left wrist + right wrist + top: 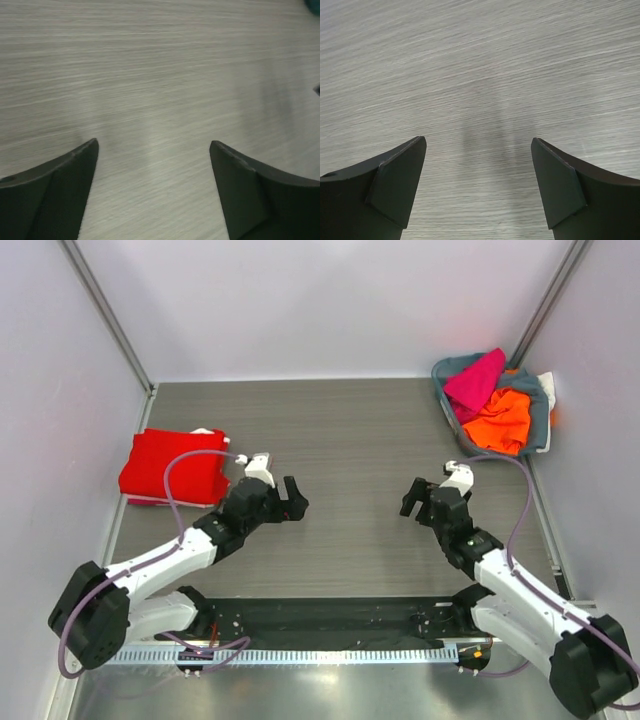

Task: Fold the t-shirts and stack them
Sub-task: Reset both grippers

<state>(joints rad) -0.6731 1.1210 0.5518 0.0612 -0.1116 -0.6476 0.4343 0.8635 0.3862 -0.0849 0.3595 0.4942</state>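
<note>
Top external view is showing the crumpled t-shirts (490, 405) lying heaped in the basket (540, 408) at the far right corner, up and rightward of the right gripper (410, 498), which is sitting clearly nearer than the left gripper (296, 502). Both pairs of jaws are standing wide over bare table (350, 430) (wrist views agreeing). The folded red t-shirt (175, 468) is resting far left, so the next fetch is looking like the right arm's

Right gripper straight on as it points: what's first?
Likely the bare table: only wood grain lies ahead of the right gripper. From above, the left gripper sits farther along that line.
</note>
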